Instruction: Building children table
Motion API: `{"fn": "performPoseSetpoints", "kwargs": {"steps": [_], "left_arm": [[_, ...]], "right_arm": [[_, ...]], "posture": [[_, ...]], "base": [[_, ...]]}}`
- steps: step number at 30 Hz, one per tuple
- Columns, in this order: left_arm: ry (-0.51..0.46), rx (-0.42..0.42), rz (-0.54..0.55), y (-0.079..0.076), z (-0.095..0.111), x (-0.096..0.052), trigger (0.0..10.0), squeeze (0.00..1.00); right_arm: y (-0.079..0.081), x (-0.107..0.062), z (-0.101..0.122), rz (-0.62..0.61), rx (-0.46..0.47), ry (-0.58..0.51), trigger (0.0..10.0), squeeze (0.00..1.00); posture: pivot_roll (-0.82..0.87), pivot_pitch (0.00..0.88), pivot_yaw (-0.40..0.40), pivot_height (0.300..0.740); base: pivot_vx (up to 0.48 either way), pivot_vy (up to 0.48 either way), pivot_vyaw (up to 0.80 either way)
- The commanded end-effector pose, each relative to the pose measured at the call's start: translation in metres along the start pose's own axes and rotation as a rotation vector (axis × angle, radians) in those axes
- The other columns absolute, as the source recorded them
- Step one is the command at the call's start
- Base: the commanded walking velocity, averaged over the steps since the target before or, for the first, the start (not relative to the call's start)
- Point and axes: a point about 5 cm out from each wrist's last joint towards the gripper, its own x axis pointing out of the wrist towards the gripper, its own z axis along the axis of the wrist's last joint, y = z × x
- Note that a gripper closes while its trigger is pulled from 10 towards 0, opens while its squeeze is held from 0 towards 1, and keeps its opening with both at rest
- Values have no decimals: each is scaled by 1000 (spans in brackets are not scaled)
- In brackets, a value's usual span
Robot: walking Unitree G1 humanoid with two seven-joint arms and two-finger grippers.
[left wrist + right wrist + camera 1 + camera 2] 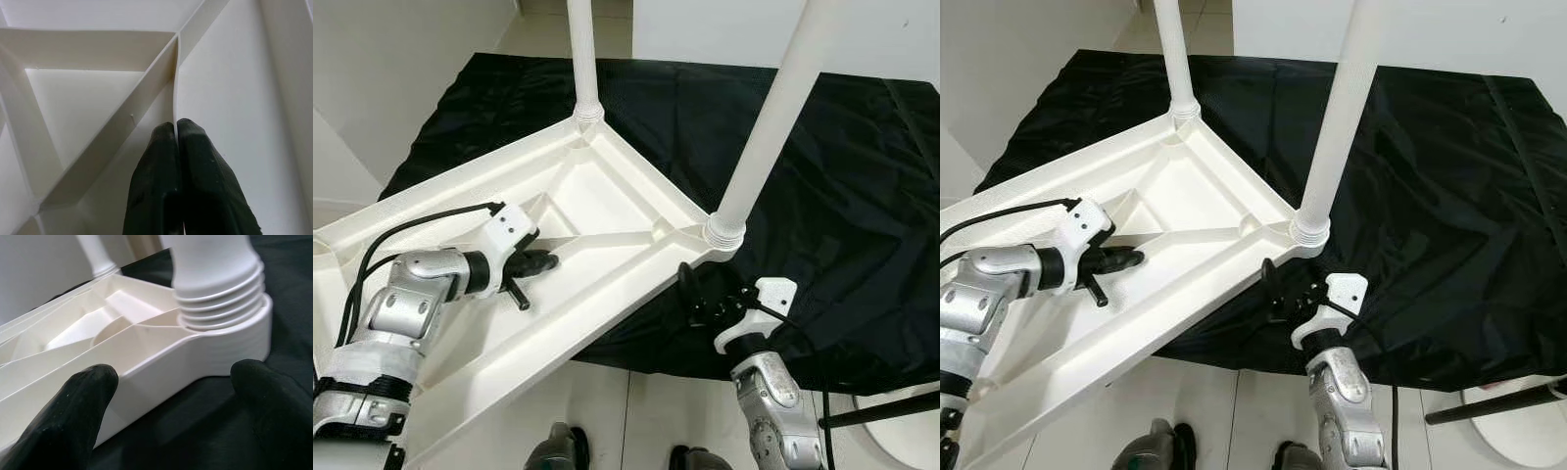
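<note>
Tabletop (607, 211) upside down, two legs (773, 117) screwed in, black cloth (862, 196)

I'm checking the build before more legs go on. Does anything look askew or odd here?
The tabletop lies upside down and skewed: its far part rests on the black cloth, the near part juts out over the floor. Two legs are fitted. The left end effector is shut on a rib; the right end effector stands open at the corner.

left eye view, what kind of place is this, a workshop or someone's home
Probably a room in a home, used as a makeshift assembly spot: pale floor tiles, plain white walls, and a black cloth spread under the upturned white table.
</note>
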Motion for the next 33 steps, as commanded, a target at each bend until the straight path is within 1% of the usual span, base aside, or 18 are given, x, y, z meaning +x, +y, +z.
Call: {"fn": "performPoseSetpoints", "kwargs": {"steps": [1,3,8,12,14,16,19,21,22,23,24,25,27,28,29,30,32,33], "left_arm": [[5,24,-66,-8,0,10,0,0],[-5,50,-91,-11,6,19,0,0],[-19,74,-116,-12,12,27,0,0],[-39,124,-180,-19,22,40,0,0],[-39,124,-180,-19,22,40,0,0],[-51,143,-193,-20,29,48,0,0],[-51,143,-193,-20,29,48,0,0],[-65,162,-170,-15,37,57,0,0],[-65,162,-170,-15,37,57,0,0],[-62,169,-126,-8,39,59,2039,0],[-62,169,-126,-8,39,59,2039,0],[-58,169,-86,-1,38,60,0,0],[-56,168,-53,4,37,59,0,0],[-50,164,-34,7,35,58,510,0],[-38,169,-32,9,31,56,0,0],[-22,173,-32,11,26,52,3412,0],[-10,176,-34,11,22,50,3412,0],[-3,185,-42,11,21,48,10000,0]], "right_arm": [[-2,-1,1,-28,9,-12,10000,0],[-4,-1,3,-41,2,-17,10000,0],[-4,-2,3,-42,-2,-20,10000,0],[-3,-3,4,-47,-2,-24,10000,0],[-3,-3,4,-47,-2,-24,10000,0],[-2,-4,3,-47,0,-22,10000,0],[-2,-4,3,-47,0,-22,10000,0],[0,-3,3,-38,1,-20,10000,0],[0,-3,3,-38,1,-20,10000,0],[2,-2,3,-29,0,-19,10000,0],[2,-2,3,-29,0,-19,10000,0],[3,-1,3,-21,2,-19,10000,0],[4,-1,3,-14,3,-20,10000,0],[5,0,4,-9,4,-20,10000,0],[7,0,4,2,5,-18,10000,0],[8,0,5,15,1,-16,10000,0],[9,-1,5,24,-2,-14,10000,0],[9,-1,5,35,-21,-12,10000,0]], "posture": [[22,146,65,740],[17,145,67,740],[7,139,71,740],[1,135,73,740],[1,135,73,740],[6,131,65,740],[6,131,65,740],[11,130,60,740],[11,130,60,740],[12,130,58,740],[12,130,58,740],[13,131,56,740],[14,132,54,740],[17,135,48,740],[20,138,45,740],[23,143,43,740],[24,144,43,740],[28,148,39,740]], "base": [[0,0,0],[0,0,0],[0,0,0],[0,0,0],[0,0,0],[0,0,0],[0,0,0],[0,0,0],[0,0,0],[0,0,0],[0,0,0],[0,0,0],[0,0,0],[0,0,0],[0,0,0],[0,0,0],[0,0,0],[0,0,0]]}}
